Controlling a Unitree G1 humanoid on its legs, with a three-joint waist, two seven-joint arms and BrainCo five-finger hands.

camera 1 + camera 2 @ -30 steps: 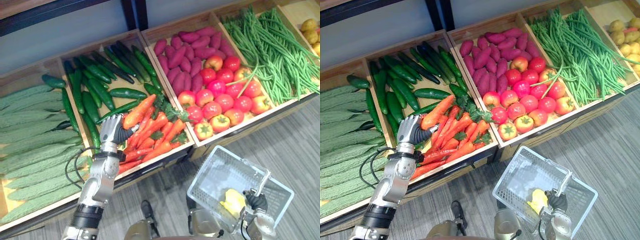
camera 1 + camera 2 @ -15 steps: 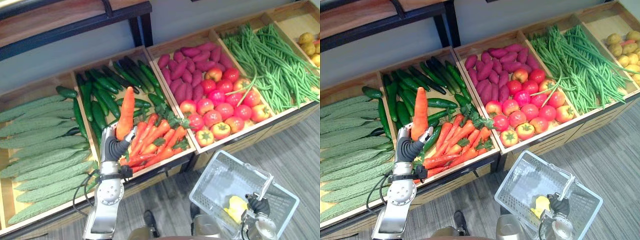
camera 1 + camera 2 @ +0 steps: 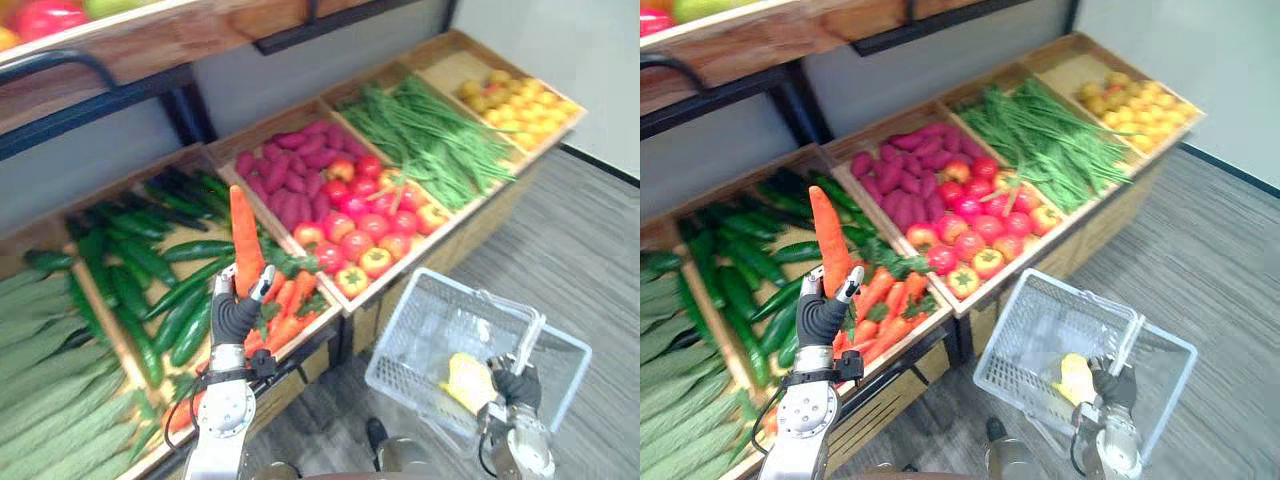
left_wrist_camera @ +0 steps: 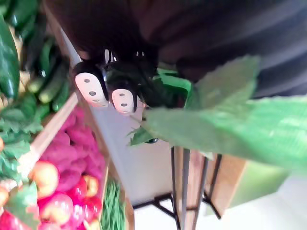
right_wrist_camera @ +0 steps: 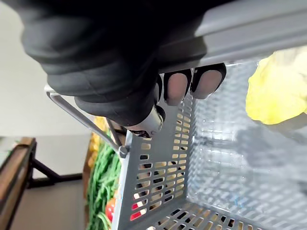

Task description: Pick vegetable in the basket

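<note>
Left hand (image 3: pixel 236 315) curls tightly round the base of the carrot (image 3: pixel 244 240), whose long axis stands upright, tip at 12 o'clock. The basket (image 3: pixel 425 320) lies at 4 o'clock from it, its handle clasped by the right hand (image 3: pixel 517 388). The left arm probably makes the transfer.

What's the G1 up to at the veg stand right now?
The left hand is closed round a carrot and holds it upright, tip up, above the crate of carrots. The right hand grips the handle of a grey basket over the floor beside the stand. A yellow item lies inside it. The carrot is not yet in the basket.
</note>
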